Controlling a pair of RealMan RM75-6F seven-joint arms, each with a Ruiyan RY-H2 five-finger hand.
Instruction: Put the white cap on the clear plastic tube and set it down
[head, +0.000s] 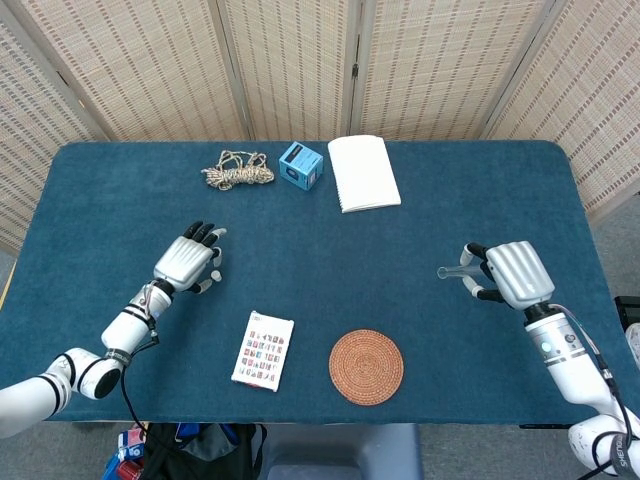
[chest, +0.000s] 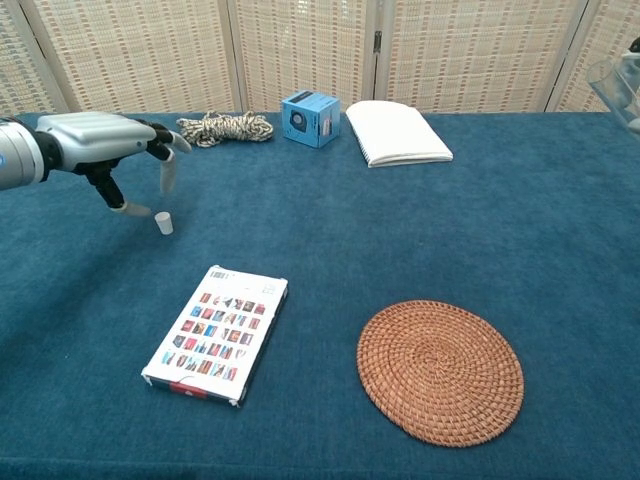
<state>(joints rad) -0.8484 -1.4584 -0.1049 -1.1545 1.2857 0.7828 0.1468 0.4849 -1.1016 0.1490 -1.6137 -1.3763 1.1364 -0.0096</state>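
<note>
The small white cap (chest: 163, 222) stands upright on the blue table on the left side. My left hand (chest: 105, 140) hovers just over it with fingers apart; the thumb tip lies close beside the cap and a finger hangs above it. From the head camera the cap is visible beside the left thumb tip. My right hand (head: 512, 273) holds the clear plastic tube (head: 450, 271) above the table's right side, its open end pointing left. The chest view shows only part of the tube (chest: 615, 78) at the right edge.
At the back of the table lie a coil of rope (head: 238, 168), a blue box (head: 300, 165) and a white notebook (head: 364, 172). A printed card pack (head: 263, 350) and a round woven coaster (head: 367, 366) lie near the front edge.
</note>
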